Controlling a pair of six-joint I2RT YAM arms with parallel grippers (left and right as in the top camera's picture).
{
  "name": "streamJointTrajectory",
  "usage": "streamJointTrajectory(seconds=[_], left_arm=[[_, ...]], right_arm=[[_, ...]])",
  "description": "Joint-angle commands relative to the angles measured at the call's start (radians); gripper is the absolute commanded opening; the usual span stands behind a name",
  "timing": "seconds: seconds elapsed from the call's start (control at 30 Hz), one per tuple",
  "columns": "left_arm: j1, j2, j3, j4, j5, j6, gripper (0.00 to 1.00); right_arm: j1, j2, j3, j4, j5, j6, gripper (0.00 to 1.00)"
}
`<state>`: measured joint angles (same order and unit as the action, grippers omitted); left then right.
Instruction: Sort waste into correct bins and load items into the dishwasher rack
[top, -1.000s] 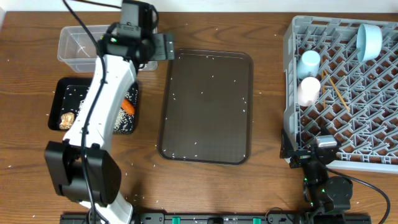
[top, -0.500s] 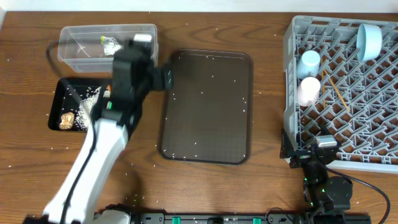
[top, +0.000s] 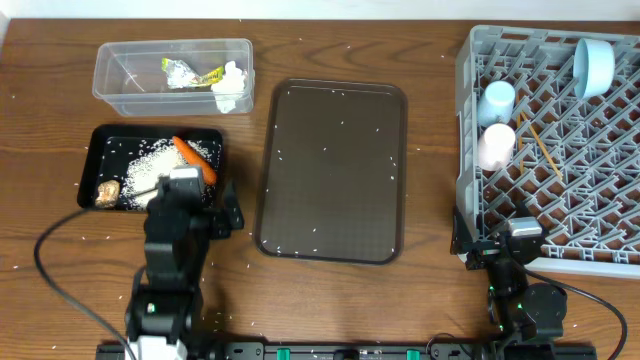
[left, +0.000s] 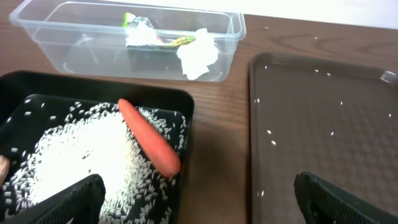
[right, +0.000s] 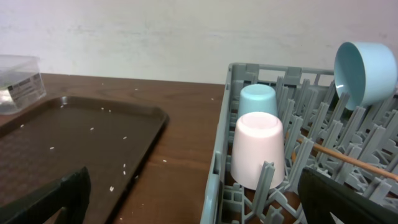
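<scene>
Waste as it lies: wrapper (top: 190, 71) and tissue (top: 231, 86) sit in the tub (top: 115, 92), with the tissue at its right end and the wrapper just beside it. Rice (top: 150, 165) is heaped in the black tray (top: 95, 140). Carrot (top: 194, 159) lies slantwise on the heap's right edge. Lump (top: 107, 192) sits at the tray's near left corner. Stray grains dot the serving tray (top: 335, 200) and the worktop (top: 430, 180).

Left end effector (left: 199, 186) — jaws spread wide, nothing between them. One finger is over the rice at the black tray's near edge, the other over the worktop between the two trays.

Rack (top: 465, 190) stands at the right end of the worktop. Blue cup (top: 497, 100) and pink cup (top: 496, 146) stand upside down along its left side, just beside each other, pink nearer the robot. Dish (top: 594, 66) is tipped on edge at the far right of the rack. Chopsticks (top: 541, 146) lie slanted across the grid, right of the pink cup.

Right end effector (right: 194, 180) — fully open and empty, raised at the rack's near left corner, facing along the rack's left wall.
</scene>
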<state>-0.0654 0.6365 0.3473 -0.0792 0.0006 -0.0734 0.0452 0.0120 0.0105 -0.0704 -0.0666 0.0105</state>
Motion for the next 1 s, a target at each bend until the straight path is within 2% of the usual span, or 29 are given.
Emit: streamJointTrajectory(seconds=[0.0, 0.33, 0.67, 0.97], left_arm=[[0.022, -0.110, -0.073, 0.013, -0.009, 0.010, 0.98], [0.102, -0.426, -0.270, 0.016, -0.008, -0.017, 0.98], [0.104, -0.520, -0.344, 0.016, -0.012, -0.006, 0.98], [0.102, -0.635, -0.343, 0.010, -0.015, 0.002, 0.98]], right_arm=[[-0.001, -0.007, -0.005, 0.000, 0.010, -0.012, 0.99], [-0.001, -0.007, -0.005, 0.000, 0.010, -0.012, 0.99], [-0.001, -0.007, -0.005, 0.000, 0.010, -0.012, 0.99], [-0.001, -0.007, -0.005, 0.000, 0.010, -0.012, 0.99]])
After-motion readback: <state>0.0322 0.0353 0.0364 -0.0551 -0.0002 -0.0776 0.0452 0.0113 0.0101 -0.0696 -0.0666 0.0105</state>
